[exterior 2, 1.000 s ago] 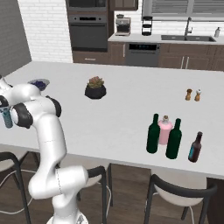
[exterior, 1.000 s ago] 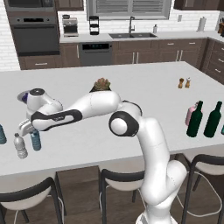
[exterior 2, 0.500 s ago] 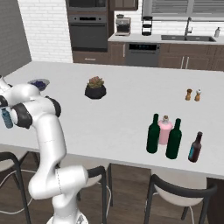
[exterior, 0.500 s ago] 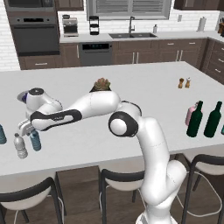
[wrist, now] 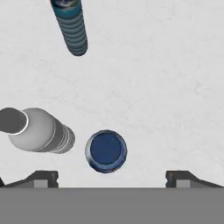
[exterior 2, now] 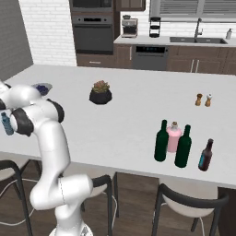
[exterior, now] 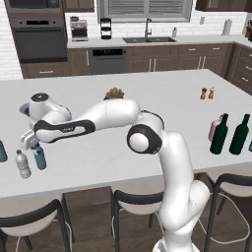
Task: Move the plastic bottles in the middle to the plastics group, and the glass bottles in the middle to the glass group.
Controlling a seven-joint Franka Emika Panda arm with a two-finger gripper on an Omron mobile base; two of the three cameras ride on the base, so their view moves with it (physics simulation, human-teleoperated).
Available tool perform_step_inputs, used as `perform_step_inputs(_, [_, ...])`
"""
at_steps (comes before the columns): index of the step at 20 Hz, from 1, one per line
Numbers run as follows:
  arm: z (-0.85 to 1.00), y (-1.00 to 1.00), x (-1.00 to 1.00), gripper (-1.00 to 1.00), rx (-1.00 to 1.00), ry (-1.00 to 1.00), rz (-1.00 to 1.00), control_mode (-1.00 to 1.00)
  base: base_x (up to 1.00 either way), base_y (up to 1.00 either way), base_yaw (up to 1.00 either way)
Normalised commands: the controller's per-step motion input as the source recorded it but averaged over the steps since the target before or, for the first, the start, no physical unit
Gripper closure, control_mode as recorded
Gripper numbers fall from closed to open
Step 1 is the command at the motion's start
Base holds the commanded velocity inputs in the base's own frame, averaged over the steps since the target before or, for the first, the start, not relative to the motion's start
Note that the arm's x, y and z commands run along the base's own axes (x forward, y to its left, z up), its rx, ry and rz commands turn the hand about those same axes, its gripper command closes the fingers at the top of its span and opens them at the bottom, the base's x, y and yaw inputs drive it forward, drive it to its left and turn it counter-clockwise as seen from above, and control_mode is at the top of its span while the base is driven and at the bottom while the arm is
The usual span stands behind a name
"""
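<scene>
The small blue-tinted water bottle [exterior: 39, 156] stands on the white counter [exterior: 147, 142] near its front left edge, its blue cap [wrist: 106, 151] just ahead of my gripper. My gripper [wrist: 111, 179] is open and directly above it, its fingertips [wrist: 41, 178] wide to either side, holding nothing. From the left base view the gripper [exterior: 33, 145] hovers over the bottle. Close by stand the clear greyish dark-grey-capped bottle [exterior: 22, 164] [wrist: 37, 130] and the teal-blue bottle [exterior: 2, 151] [wrist: 72, 28]. At the right stand two dark green wine bottles [exterior: 219, 134] [exterior: 239, 134] and the pink bottle [exterior: 215, 129].
A potted plant [exterior: 114, 93] sits mid-counter, and salt and pepper shakers [exterior: 207, 93] stand farther right. A small brown bottle [exterior 2: 205, 155] stands beside the wine bottles [exterior 2: 161, 141]. Stools [exterior: 133, 202] line the counter's front edge. My arm stretches low across the left half of the counter.
The jaws have gone from shut on the blue-tinted water bottle to wide open. The bottle now stands free on the counter; the arm has hardly moved.
</scene>
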Motion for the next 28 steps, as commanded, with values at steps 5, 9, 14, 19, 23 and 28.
perform_step_inputs(5, [0.08, -0.95, -0.83, -1.0, 0.03, -0.1, -0.09, -1.0, 0.0, 0.0, 0.0])
perform_step_inputs(9, [0.0, -1.0, -0.88, -1.0, 0.08, -0.04, -0.13, -1.0, 0.0, 0.0, 0.0])
perform_step_inputs(14, [0.0, -1.0, -0.79, -1.0, 0.09, 0.0, -0.14, -1.0, 0.0, 0.0, 0.0])
perform_step_inputs(19, [0.5, -1.0, -0.73, -1.0, 0.13, 0.0, -0.11, -1.0, 0.0, 0.0, 0.0])
perform_step_inputs(23, [0.91, -1.0, -0.57, -1.0, 0.08, 0.0, -0.09, -1.0, 0.0, 0.0, 0.0])
perform_step_inputs(28, [1.0, -1.0, -0.54, -1.0, 0.05, 0.0, -0.08, -1.0, 0.0, 0.0, 0.0])
